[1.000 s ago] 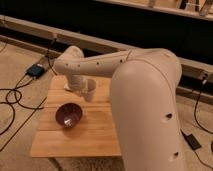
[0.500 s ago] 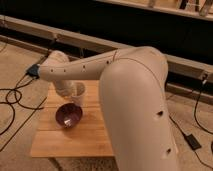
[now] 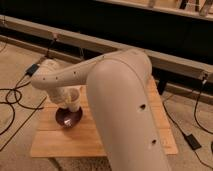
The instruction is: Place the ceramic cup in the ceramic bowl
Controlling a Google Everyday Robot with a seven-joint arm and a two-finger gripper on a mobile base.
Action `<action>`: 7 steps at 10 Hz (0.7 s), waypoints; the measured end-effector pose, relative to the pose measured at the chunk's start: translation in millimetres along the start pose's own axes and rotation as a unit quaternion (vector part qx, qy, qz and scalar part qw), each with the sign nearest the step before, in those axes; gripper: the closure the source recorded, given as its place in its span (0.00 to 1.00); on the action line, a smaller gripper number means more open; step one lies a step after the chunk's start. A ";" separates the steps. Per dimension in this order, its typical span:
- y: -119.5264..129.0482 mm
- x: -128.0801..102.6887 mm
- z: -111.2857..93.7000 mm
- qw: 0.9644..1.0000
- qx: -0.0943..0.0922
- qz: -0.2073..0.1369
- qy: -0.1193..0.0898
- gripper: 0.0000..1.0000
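Note:
The white ceramic cup (image 3: 74,99) hangs just above the dark purplish-brown ceramic bowl (image 3: 68,118), over its back rim. My gripper (image 3: 66,101) comes down from the arm's wrist at the left and is shut on the cup. The bowl sits on the left part of the wooden table (image 3: 100,137). My big white arm (image 3: 120,100) crosses the middle of the view and hides much of the table's right side.
Black cables (image 3: 12,102) and a power brick (image 3: 32,69) lie on the floor to the left. More cables and an adapter (image 3: 192,141) lie to the right. A long rail and a dark wall (image 3: 75,42) run behind the table.
The gripper has swung from the table's back left down and forward with the cup, which now hangs over the bowl. The bowl has not moved.

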 end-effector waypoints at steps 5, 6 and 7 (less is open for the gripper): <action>26.6 1.1 39.7 1.000 -0.005 -0.001 0.013 1.00; 30.7 1.2 44.4 1.000 -0.006 -0.001 0.014 1.00; 34.4 1.0 47.5 1.000 -0.005 0.000 0.014 1.00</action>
